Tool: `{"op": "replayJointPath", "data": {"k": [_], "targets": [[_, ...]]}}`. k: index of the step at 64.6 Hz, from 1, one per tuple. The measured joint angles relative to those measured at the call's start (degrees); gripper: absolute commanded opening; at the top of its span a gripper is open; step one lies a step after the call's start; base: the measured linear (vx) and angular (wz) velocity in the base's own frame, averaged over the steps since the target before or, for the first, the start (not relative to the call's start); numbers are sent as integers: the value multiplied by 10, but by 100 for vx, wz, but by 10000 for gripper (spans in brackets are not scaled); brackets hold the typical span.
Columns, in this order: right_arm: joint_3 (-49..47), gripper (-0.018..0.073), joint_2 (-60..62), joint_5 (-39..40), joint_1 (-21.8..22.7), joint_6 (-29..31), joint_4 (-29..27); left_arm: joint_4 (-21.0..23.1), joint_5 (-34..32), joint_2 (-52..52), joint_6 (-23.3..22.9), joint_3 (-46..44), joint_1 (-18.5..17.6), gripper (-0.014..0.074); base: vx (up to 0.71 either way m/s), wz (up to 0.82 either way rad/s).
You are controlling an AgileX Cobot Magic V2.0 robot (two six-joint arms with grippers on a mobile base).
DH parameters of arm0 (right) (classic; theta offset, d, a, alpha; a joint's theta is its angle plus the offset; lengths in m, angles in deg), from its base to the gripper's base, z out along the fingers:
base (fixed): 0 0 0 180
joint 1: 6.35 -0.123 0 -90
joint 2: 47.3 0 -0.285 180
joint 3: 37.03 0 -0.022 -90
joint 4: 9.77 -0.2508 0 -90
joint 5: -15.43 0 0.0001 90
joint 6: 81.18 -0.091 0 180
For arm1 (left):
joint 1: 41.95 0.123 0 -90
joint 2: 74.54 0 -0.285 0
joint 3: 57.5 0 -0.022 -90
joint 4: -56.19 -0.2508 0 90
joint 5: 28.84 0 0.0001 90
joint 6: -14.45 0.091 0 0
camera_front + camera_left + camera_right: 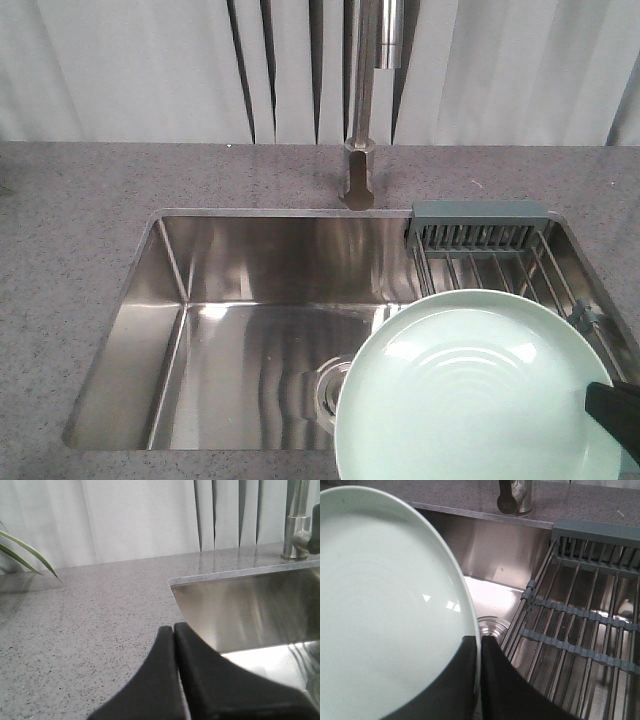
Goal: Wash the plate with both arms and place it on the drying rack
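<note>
Far on the left, thin green leaves (pixel 22 555) poke in over the grey speckled surface (pixel 100 610). A white curtain (pixel 140 515) hangs behind it. The left pincer (pixel 174 630) is above this surface, just left of the sink's corner. Its two black fingers are pressed together and hold nothing. It is well apart from the plate.

Next comes the shiny steel sink (pixel 250 290), set down into the surface. A round drain (pixel 328 392) sits in its floor. A steel tap (pixel 360 150) stands behind the sink, near the middle.

The pale green plate (pixel 480 390) is up in the air over the front right part of the sink. It is tilted, so its inside face shows. It covers part of the drain and the near part of the rack.

The right pincer (pixel 480 639) is clamped on the plate's right rim. One finger lies on the inside face and the other is behind the rim. The plate spreads out to the left of the pincer.

On the right, the drying rack (pixel 580 615) lies across the sink. It is just beside the pincer and lower down.
</note>
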Motion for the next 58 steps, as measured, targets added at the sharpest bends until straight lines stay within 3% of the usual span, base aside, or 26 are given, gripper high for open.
{"op": "replayJointPath", "data": {"k": [58], "targets": [[0,-1,0,0,0,0,0,0,0,0,0,0,0,-6,2,-1]]}}
